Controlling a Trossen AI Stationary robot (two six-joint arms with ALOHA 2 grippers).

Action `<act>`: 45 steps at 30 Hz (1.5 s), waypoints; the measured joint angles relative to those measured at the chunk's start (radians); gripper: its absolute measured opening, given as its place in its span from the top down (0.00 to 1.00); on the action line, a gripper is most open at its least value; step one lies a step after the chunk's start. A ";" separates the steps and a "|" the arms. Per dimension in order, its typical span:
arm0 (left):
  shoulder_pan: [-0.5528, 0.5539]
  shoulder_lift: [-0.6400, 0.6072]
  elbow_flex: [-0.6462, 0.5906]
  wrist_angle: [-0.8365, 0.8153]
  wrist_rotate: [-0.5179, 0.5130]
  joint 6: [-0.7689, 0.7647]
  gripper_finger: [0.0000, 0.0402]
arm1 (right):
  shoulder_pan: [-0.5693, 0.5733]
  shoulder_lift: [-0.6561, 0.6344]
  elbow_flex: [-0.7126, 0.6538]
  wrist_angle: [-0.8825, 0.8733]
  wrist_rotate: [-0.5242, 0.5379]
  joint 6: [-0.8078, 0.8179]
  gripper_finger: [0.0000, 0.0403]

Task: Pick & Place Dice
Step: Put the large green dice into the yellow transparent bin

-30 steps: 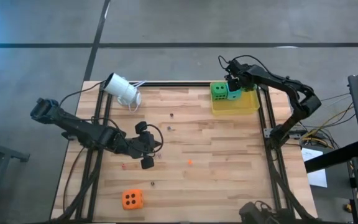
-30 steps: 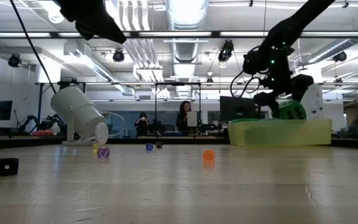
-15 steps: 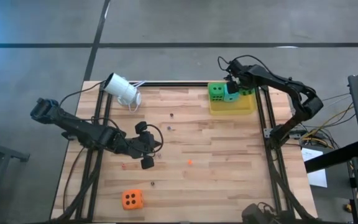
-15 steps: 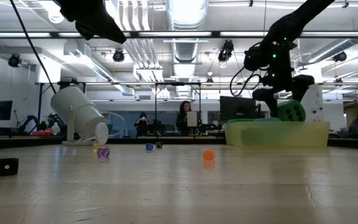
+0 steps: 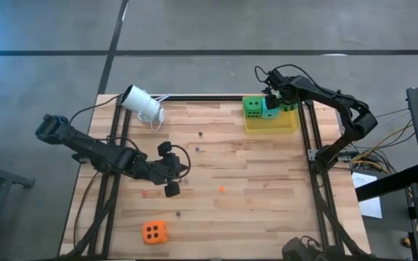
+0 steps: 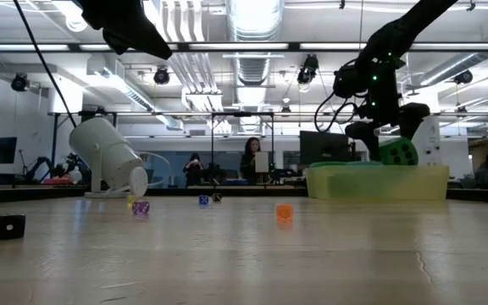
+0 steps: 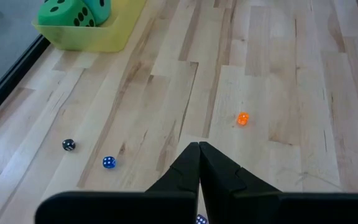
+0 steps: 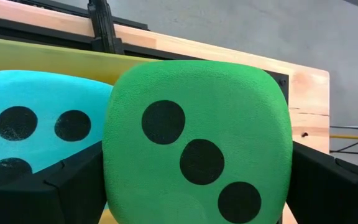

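With the right gripper (image 5: 280, 101) spread wide either side of a green die (image 8: 197, 140) over the yellow bin (image 5: 271, 125), this looks like the release step. Next: clear the bin, fetch the orange die (image 5: 154, 232) at the table's near edge. Left gripper (image 7: 199, 163) is pressed shut mid-table, empty.

Black-pipped dice: two green (image 5: 253, 106) (image 8: 197, 143), one turquoise (image 8: 36, 127), one orange (image 5: 154, 232).

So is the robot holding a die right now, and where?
Cannot tell: a green die sits in the right gripper, flanked on two sides. The left gripper holds nothing.
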 joint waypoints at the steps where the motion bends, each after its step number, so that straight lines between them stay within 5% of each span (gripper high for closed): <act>1: 0.000 0.000 0.000 0.000 0.000 0.000 0.97 | 0.000 0.000 0.000 0.001 0.001 0.000 0.05; 10: 0.001 0.000 0.000 0.007 -0.003 0.004 0.97 | 0.000 -0.001 0.000 0.003 0.004 0.000 0.05; 19: 0.006 0.000 0.000 0.026 -0.185 0.027 0.97 | -0.001 -0.001 0.000 0.003 0.005 0.000 0.05; 45: 0.006 0.000 0.000 0.026 -0.185 0.030 0.97 | 0.000 -0.002 0.000 0.009 0.006 -0.003 0.05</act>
